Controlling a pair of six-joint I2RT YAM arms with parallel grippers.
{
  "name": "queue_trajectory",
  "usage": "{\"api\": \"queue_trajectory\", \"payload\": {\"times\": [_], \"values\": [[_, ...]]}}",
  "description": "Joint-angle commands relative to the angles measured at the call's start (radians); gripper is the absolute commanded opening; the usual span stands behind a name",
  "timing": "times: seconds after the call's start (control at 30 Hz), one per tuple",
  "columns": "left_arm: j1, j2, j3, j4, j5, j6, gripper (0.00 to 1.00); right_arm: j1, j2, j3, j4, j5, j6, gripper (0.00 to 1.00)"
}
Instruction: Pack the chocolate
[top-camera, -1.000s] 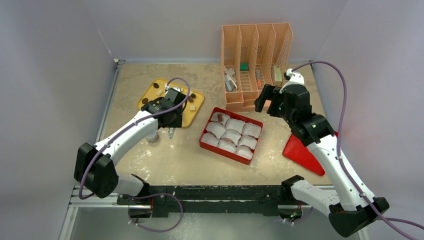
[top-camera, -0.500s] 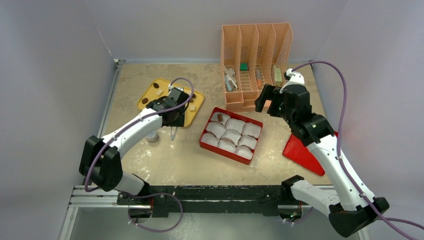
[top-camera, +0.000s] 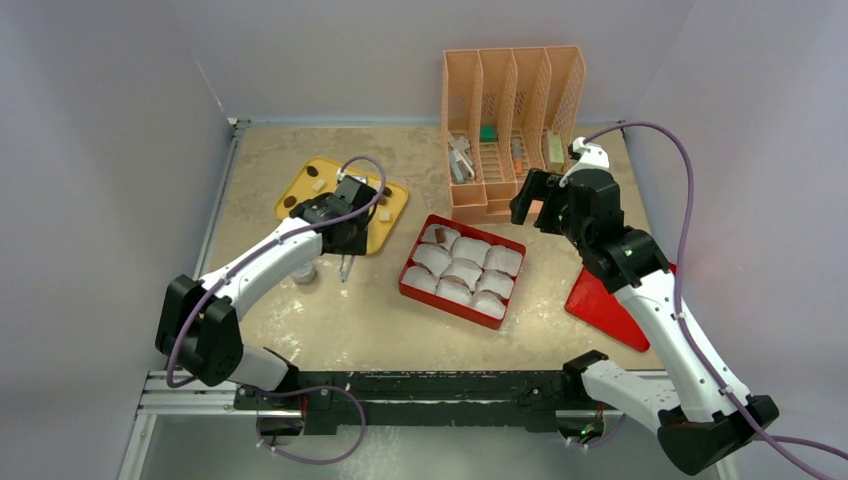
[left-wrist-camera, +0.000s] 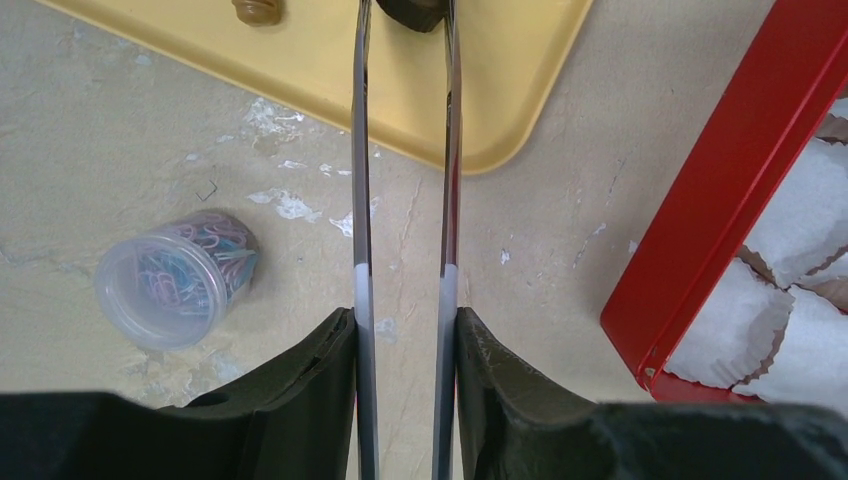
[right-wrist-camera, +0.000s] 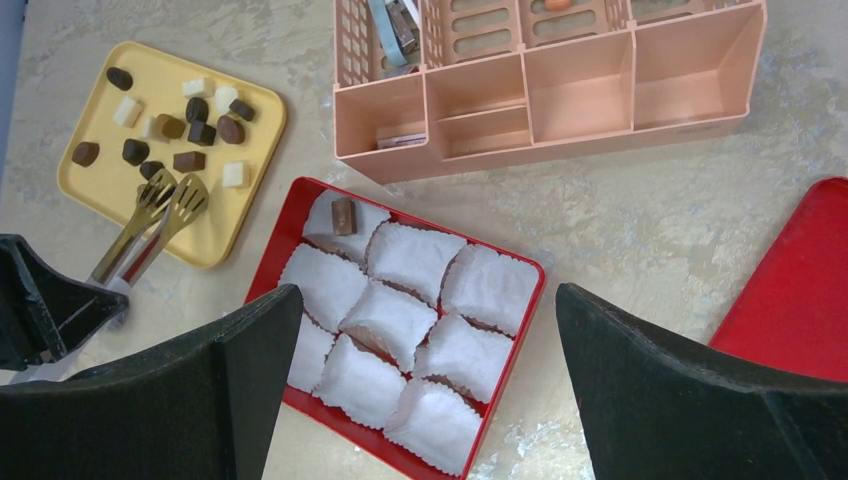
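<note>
Several dark, tan and white chocolate pieces lie on the yellow tray. One brown piece sits in a paper cup in the far-left corner of the red box. My left gripper is shut on metal tongs, just off the tray's near edge. The tongs reach over the tray, and a dark piece shows between their tips at the frame's top edge. Whether they pinch it I cannot tell. My right gripper hangs open and empty, high above the box.
A peach desk organiser with small items stands at the back. The red lid lies at the right. A clear pot of paper clips stands just left of my left gripper. White crinkled cups fill the box.
The left arm has shifted slightly, its elbow now further right, and the tongs have narrowed a little. The right arm has not moved.
</note>
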Motion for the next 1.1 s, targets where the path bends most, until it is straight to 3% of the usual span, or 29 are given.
{"api": "queue_trajectory", "payload": {"times": [0.0, 0.33, 0.73, 1.07], "values": [[0.008, -0.071, 0.051, -0.008, 0.028, 0.007, 0.20, -0.003, -0.015, 0.001, 0.001, 0.021, -0.007, 0.99], [0.008, -0.113, 0.100, -0.032, 0.085, -0.005, 0.18, -0.003, -0.024, 0.001, -0.002, 0.016, -0.003, 0.99], [-0.002, -0.168, 0.159, 0.028, 0.281, -0.041, 0.17, -0.003, -0.033, 0.001, -0.002, 0.016, -0.003, 0.99], [-0.159, -0.144, 0.165, 0.103, 0.283, -0.091, 0.17, -0.002, -0.035, 0.006, -0.004, 0.013, -0.003, 0.99]]}}
